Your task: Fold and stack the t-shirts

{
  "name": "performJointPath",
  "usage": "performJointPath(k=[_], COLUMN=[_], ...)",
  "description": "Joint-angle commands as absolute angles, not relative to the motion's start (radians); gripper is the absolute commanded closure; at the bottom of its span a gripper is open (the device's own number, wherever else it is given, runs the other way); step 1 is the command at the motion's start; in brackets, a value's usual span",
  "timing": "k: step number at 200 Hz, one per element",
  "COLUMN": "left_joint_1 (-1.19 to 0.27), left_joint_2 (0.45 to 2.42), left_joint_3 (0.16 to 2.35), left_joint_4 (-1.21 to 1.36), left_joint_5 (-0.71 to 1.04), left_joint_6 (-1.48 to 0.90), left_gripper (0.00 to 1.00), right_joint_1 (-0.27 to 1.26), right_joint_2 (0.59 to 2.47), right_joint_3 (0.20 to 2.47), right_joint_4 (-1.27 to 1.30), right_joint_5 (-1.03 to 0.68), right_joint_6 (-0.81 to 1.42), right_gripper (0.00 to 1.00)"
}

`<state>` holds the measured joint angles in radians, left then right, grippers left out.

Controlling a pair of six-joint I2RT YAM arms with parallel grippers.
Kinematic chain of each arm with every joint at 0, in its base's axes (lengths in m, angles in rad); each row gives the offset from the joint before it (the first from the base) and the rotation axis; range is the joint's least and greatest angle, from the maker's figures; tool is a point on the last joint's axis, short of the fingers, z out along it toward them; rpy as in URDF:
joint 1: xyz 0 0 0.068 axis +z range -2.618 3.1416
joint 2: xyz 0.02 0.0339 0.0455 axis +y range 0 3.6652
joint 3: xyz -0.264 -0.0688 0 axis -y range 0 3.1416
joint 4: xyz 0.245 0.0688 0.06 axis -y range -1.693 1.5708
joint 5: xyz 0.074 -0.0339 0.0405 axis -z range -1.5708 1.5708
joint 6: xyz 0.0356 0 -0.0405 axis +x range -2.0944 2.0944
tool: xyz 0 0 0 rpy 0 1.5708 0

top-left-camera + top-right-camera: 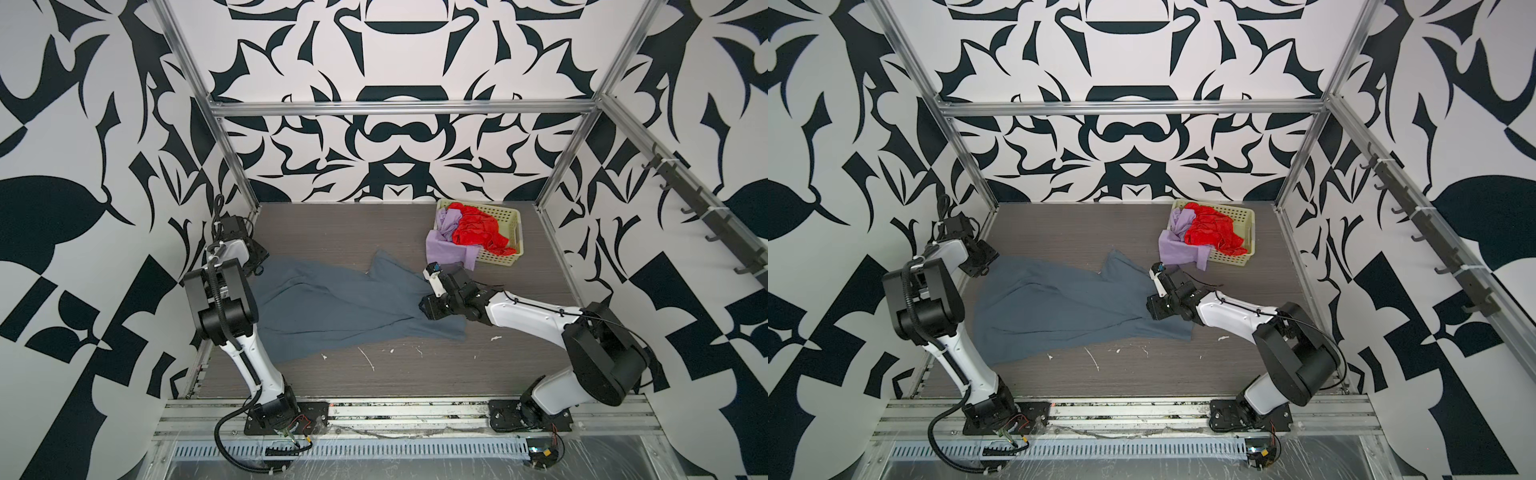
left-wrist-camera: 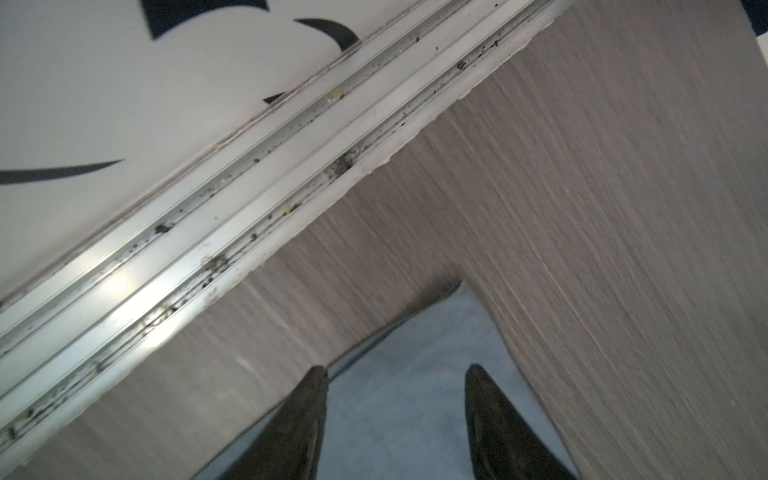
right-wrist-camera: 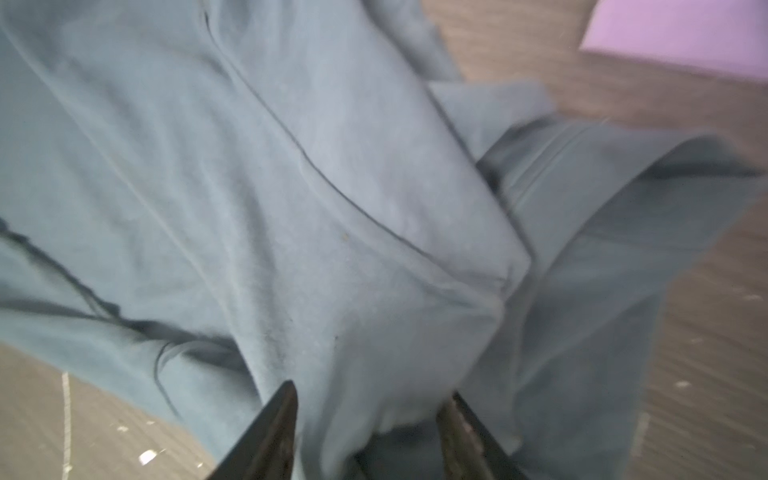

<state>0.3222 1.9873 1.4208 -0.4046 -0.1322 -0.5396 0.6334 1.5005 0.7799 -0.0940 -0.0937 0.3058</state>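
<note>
The slate blue-grey t-shirt [image 1: 332, 307] [image 1: 1059, 311] lies spread and creased across the table in both top views. My left gripper [image 2: 397, 370] [image 1: 257, 266] hangs open over its far-left corner [image 2: 407, 407], with the cloth flat under the fingers. At the shirt's right edge my right gripper [image 3: 370, 390] [image 1: 430, 291] has its jaws apart, and a loose fold of the blue-grey cloth [image 3: 291, 208] sits between the fingers. The red t-shirt [image 1: 473, 230] [image 1: 1210, 232] lies crumpled in the basket. The lilac t-shirt [image 1: 444, 241] [image 1: 1179, 245] spills over the basket's left wall onto the table.
The cream perforated basket [image 1: 509, 220] [image 1: 1246, 218] stands at the back right. An aluminium frame rail [image 2: 208, 232] runs along the table's left edge, close to my left gripper. White flecks [image 1: 365, 359] mark the bare table in front of the shirt.
</note>
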Motion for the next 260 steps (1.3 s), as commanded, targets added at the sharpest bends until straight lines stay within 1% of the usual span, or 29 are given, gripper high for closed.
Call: performJointPath(k=[1,36,49,65,87,111,129,146,159,166,187,197,228,260], left_joint_1=[0.297,0.290,0.289,0.289,0.282,0.282,0.279,0.277,0.273,0.270,0.259,0.255,0.254,0.255], left_joint_2=[2.048,2.112,2.140,2.184,2.225,2.279,2.314,2.343,2.359,2.364,2.354,2.336,2.212,1.980], left_joint_3=[1.481,1.542,1.570,1.629,1.683,1.759,1.799,1.837,1.859,1.867,1.860,1.840,1.689,1.485], left_joint_4=[-0.499,-0.513,-0.535,-0.582,-0.611,-0.670,-0.695,-0.722,-0.737,-0.744,-0.750,-0.747,-0.665,-0.552], left_joint_5=[-0.206,-0.236,-0.251,-0.253,-0.273,-0.271,-0.256,-0.240,-0.234,-0.235,-0.238,-0.240,-0.212,-0.161], left_joint_6=[-0.495,-0.473,-0.470,-0.462,-0.451,-0.443,-0.441,-0.443,-0.439,-0.435,-0.428,-0.430,-0.431,-0.453], left_gripper=[0.43,0.42,0.42,0.43,0.43,0.44,0.46,0.51,0.57,0.64,0.91,1.00,1.00,1.00], right_joint_1=[0.637,0.637,0.637,0.636,0.631,0.620,0.614,0.608,0.593,0.581,0.519,0.489,0.462,0.462], right_joint_2=[1.425,1.355,1.354,1.391,1.488,1.585,1.631,1.656,1.658,1.655,1.637,1.627,1.624,1.638], right_joint_3=[0.809,0.850,0.873,0.924,1.013,1.081,1.101,1.102,1.087,1.075,1.027,1.004,0.984,0.955], right_joint_4=[-0.066,-0.022,0.003,0.010,0.020,0.060,0.093,0.104,0.107,0.107,0.104,0.108,0.085,0.123], right_joint_5=[0.002,0.044,0.045,0.036,0.026,0.009,-0.003,0.001,0.014,0.018,0.012,-0.002,-0.019,-0.069], right_joint_6=[0.314,0.300,0.279,0.249,0.220,0.232,0.256,0.283,0.311,0.334,0.430,0.477,0.530,0.587], right_gripper=[0.41,0.37,0.34,0.33,0.32,0.32,0.32,0.32,0.32,0.31,0.31,0.31,0.31,0.33])
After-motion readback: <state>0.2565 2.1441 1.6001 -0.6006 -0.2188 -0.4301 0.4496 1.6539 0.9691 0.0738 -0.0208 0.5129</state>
